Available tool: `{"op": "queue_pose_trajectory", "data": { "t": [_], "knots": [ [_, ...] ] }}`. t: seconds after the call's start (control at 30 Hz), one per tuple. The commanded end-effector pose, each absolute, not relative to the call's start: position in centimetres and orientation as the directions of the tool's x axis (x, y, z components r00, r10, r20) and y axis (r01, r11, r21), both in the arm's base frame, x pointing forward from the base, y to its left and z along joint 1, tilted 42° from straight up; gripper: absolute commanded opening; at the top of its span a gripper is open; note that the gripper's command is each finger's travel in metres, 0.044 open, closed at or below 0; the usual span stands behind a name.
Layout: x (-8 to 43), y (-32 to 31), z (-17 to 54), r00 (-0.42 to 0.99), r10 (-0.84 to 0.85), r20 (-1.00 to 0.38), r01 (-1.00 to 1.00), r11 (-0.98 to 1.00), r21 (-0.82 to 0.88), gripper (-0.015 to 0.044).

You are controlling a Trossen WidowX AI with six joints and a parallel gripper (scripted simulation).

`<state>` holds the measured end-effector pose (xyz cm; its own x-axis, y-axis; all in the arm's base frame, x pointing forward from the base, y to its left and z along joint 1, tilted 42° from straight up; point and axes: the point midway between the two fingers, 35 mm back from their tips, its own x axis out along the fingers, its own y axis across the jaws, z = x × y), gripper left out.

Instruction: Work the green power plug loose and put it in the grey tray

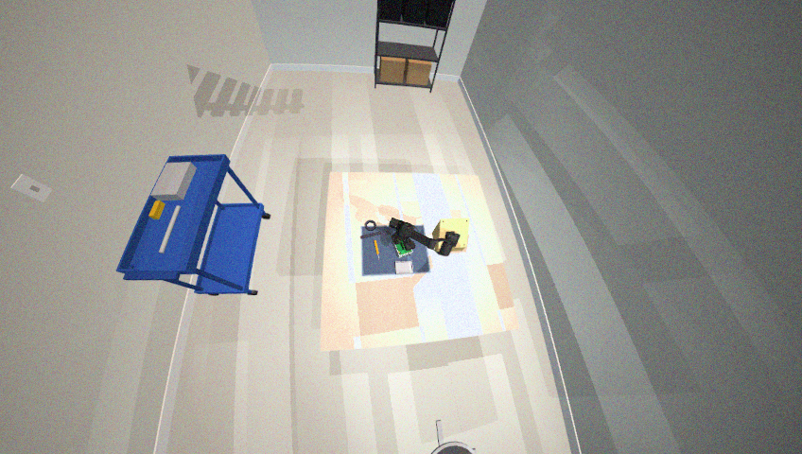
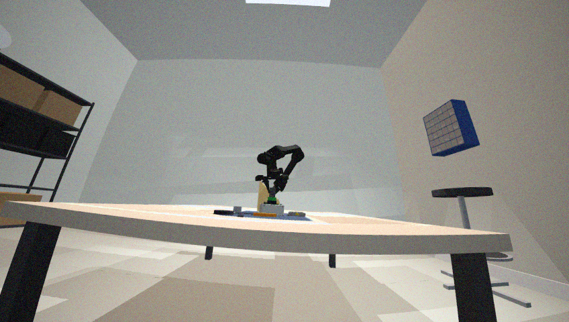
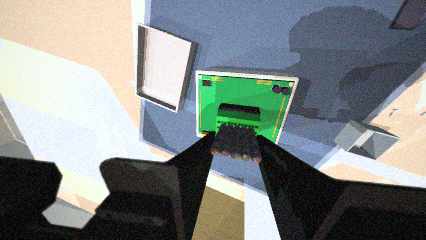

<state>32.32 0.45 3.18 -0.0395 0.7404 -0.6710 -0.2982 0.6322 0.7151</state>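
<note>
Green plug (image 3: 238, 119) apparently btwn end effector (image 3: 235, 137) (image 2: 272, 195) fingers.

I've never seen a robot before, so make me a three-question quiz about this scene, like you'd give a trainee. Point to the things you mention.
1. Multiple choice: What is the pincer (image 1: 403, 243) (image 2: 272, 196) (image 3: 235, 137) gripping?
a) an orange tool
b) the green plug (image 2: 272, 198) (image 3: 237, 119)
c) a cardboard box

2. True or false: The green plug is lying in the grey tray (image 1: 403, 268) (image 2: 296, 214) (image 3: 165, 67).

3. Fill in the blank: The wheeled cart (image 1: 194, 224) near the wall is coloured ____.

Key: 1. b; 2. false; 3. blue
</note>
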Motion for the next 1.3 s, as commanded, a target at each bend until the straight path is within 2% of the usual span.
{"op": "queue_pose_trajectory", "data": {
  "t": [0.0,0.4,0.53,0.77,0.9,1.27],
  "knots": [
    [32.4,-1.1,3.8,-0.014,0.752,-0.659,-0.274,0.63,0.726,0.0],
    [31.8,0.3,5.5,0.057,0.563,-0.825,-0.268,0.805,0.53,0.0],
    [31.9,-0.1,5.3,0.044,0.602,-0.797,-0.27,0.776,0.57,0.0],
    [32.3,-1.4,4.3,-0.009,0.74,-0.672,-0.274,0.645,0.714,0.0],
    [32.4,-1.6,4.2,-0.017,0.758,-0.651,-0.274,0.623,0.733,0.0],
    [31.8,-0.2,5.8,0.053,0.574,-0.817,-0.268,0.796,0.542,0.0]
  ]
}}
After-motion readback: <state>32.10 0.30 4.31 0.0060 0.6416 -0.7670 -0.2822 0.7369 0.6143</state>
